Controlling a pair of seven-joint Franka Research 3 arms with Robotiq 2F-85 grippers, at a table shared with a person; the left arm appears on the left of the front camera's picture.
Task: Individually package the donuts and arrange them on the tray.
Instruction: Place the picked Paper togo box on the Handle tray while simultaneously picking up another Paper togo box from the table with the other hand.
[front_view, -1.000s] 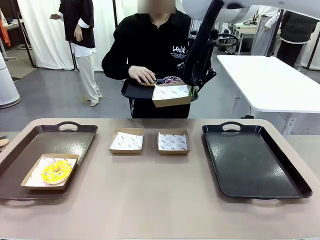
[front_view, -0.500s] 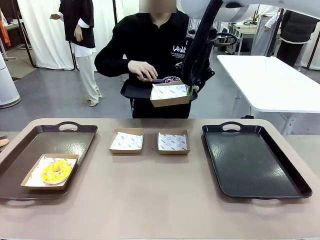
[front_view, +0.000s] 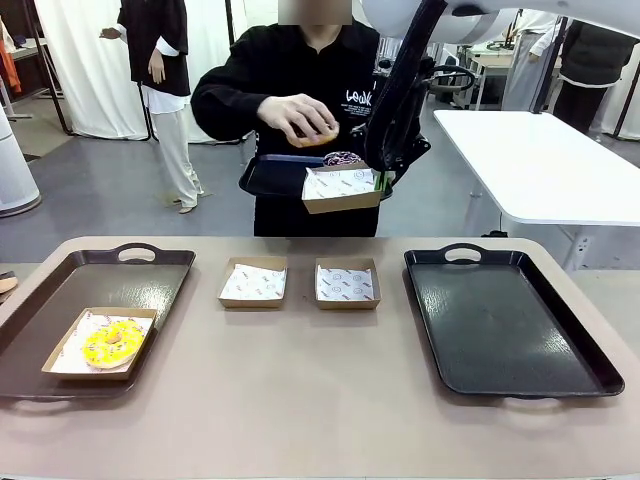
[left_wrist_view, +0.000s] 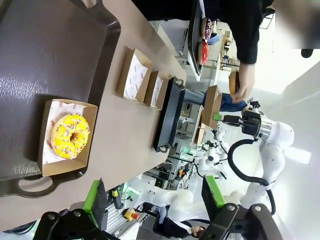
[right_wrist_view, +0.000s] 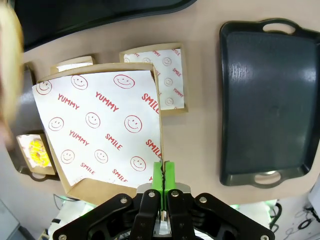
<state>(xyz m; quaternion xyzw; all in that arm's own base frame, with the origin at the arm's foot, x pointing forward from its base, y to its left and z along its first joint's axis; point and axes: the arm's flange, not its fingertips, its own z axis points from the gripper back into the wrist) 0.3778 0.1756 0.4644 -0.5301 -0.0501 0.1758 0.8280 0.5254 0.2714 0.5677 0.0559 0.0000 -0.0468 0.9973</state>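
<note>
My right gripper (front_view: 383, 182) is shut on the right edge of a paper-lined cardboard box (front_view: 341, 188), held in the air at the far side. The same box (right_wrist_view: 100, 130) and the clamped green pads (right_wrist_view: 162, 175) show in the right wrist view. Beside it a person holds a dark tray (front_view: 270, 176) carrying a sprinkled donut (front_view: 343, 158). The person's hand (front_view: 297, 118) holds a brown donut (front_view: 314, 136) above that tray. A red donut (left_wrist_view: 204, 52) also lies on it. A yellow donut (front_view: 112, 343) sits boxed on the left tray (front_view: 100, 275). My left gripper (left_wrist_view: 152, 187) hangs open off to the side.
Two empty lined boxes (front_view: 253, 283) (front_view: 346, 283) stand side by side mid-table. The black right tray (front_view: 505, 320) is bare. A white table (front_view: 540, 160) stands behind on the right, and another person stands at the back left.
The person's hand has lifted a brown donut off the held tray and raised it toward the box. My right gripper and its box have barely moved.
</note>
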